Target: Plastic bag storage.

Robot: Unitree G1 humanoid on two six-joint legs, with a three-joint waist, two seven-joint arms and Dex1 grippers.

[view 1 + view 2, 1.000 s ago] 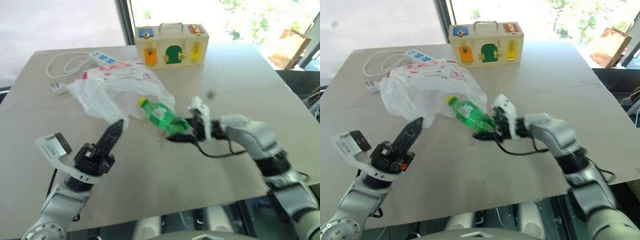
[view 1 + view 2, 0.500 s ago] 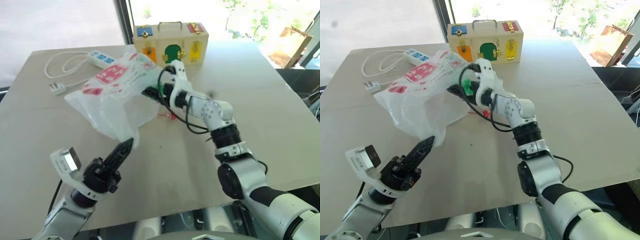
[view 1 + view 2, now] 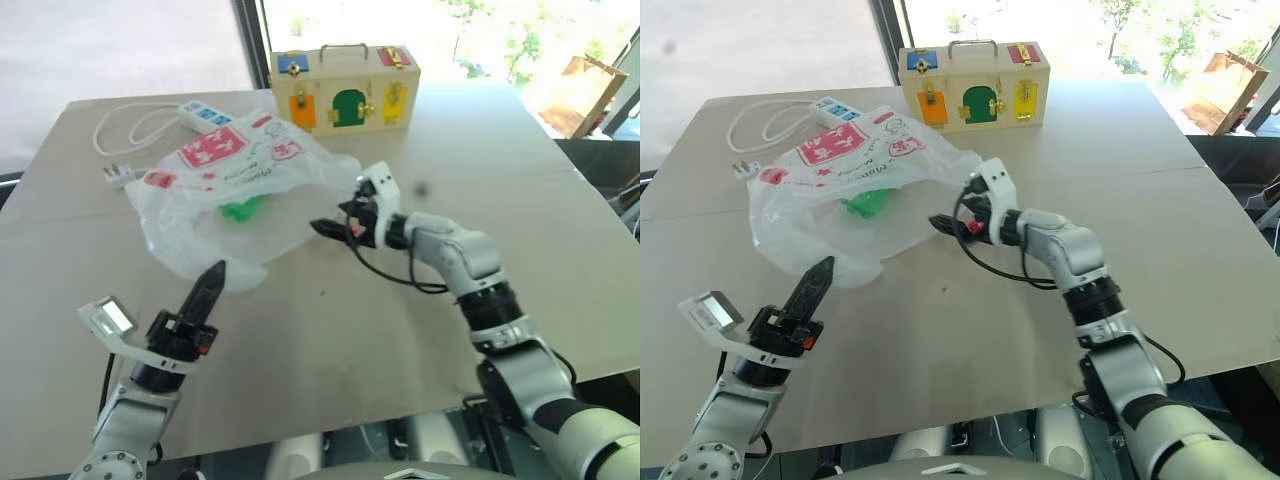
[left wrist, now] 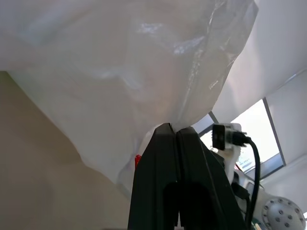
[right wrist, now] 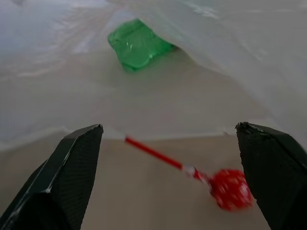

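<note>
The plastic bag [image 3: 250,165], translucent white with a red logo, lies crumpled on the table with its mouth toward my right gripper. A green bottle [image 3: 240,209] shows through the film inside it, and the right wrist view looks in at the green bottle [image 5: 136,44]. My right gripper [image 3: 332,222] hovers open and empty just outside the mouth. My left gripper [image 3: 212,280] is shut, its tip pinching the bag's near edge; the film [image 4: 144,72] gathers into the closed fingertips.
A red lollipop [image 5: 229,189] lies on the table under the right gripper. A wooden lock box [image 3: 345,88] stands behind the bag. A white power strip [image 3: 205,115] with cable and plug [image 3: 118,176] lies at the back left. The tan table [image 3: 330,340] extends toward me.
The right gripper carried the green bottle into the bag, let it go and drew back to the mouth, open. The left gripper moved down and left with the bag's edge.
</note>
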